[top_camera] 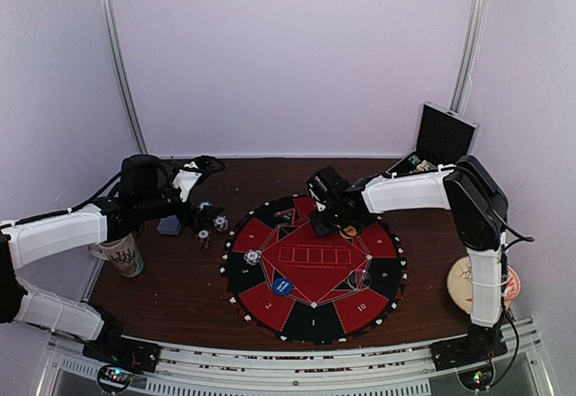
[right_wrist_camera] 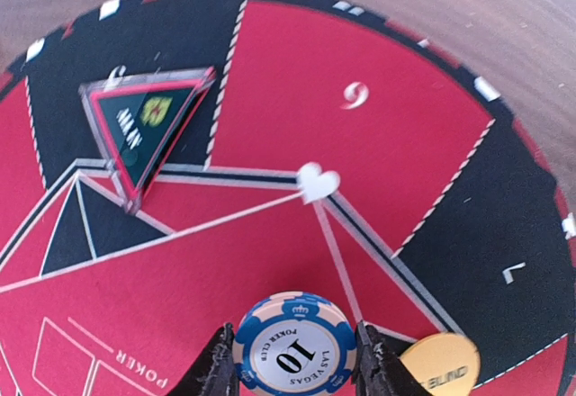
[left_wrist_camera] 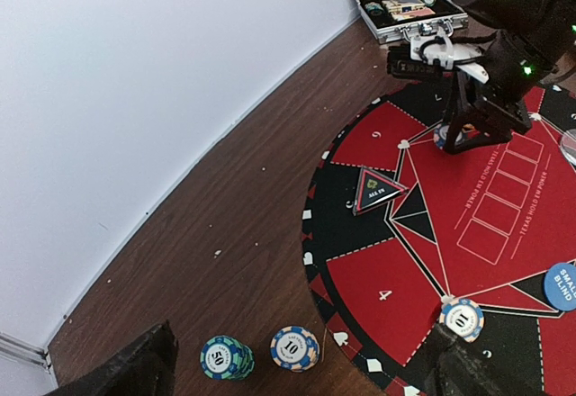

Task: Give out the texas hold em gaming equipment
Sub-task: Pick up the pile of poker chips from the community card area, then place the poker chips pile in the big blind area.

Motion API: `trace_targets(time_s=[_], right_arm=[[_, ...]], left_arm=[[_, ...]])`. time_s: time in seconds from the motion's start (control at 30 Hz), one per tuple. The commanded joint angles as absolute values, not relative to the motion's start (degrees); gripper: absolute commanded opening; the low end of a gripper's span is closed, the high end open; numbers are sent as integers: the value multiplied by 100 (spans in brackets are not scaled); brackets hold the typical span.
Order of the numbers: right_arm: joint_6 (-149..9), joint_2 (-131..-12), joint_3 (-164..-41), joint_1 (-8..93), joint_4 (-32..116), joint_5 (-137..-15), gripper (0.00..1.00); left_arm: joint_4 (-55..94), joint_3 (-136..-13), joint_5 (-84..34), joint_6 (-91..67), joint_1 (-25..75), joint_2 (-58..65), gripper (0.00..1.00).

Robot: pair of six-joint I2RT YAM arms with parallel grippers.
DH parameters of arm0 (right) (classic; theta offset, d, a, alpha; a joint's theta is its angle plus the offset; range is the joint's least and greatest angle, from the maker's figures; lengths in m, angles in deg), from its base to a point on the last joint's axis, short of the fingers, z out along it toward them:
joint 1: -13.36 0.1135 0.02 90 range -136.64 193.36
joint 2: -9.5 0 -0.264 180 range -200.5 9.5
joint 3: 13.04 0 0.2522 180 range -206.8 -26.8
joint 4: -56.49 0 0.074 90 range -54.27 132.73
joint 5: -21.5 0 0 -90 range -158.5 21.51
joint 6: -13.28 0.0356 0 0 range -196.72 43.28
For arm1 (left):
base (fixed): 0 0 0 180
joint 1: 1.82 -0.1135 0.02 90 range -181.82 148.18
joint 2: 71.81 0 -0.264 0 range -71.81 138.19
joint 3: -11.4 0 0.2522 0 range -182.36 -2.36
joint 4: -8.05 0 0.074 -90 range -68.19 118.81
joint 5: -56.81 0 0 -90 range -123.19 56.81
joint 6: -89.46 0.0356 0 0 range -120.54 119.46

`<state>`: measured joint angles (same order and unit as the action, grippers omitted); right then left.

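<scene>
As the top camera shows it: right gripper (top_camera: 326, 225) is low over the round poker mat (top_camera: 270, 304), its load hidden; left gripper (top_camera: 200, 218) is off the mat.
Left wrist: jaws spread wide and empty above a teal chip stack (left_wrist_camera: 226, 357) on the wood.
Right wrist: this view shows the grip, fingers narrowed onto a blue-and-white 10 chip (right_wrist_camera: 292, 346) just beside the orange blind button (right_wrist_camera: 441, 366).
Risk: released this close, the chip could land on the button's rim and sit tilted.
</scene>
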<state>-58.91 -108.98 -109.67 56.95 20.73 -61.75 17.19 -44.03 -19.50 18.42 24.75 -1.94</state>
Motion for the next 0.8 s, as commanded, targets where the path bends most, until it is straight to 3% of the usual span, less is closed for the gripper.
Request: trace_targets(time_s=[0.0, 0.77], right_arm=[[-5758, -10612, -10880, 5533, 2303, -5892, 35], [-5853, -11029, -11222, 4728, 2429, -6229, 36]], left_arm=[[1424, -4358, -1980, 1875, 2438, -209, 98], [1425, -4367, -1966, 1870, 2438, -164, 98]])
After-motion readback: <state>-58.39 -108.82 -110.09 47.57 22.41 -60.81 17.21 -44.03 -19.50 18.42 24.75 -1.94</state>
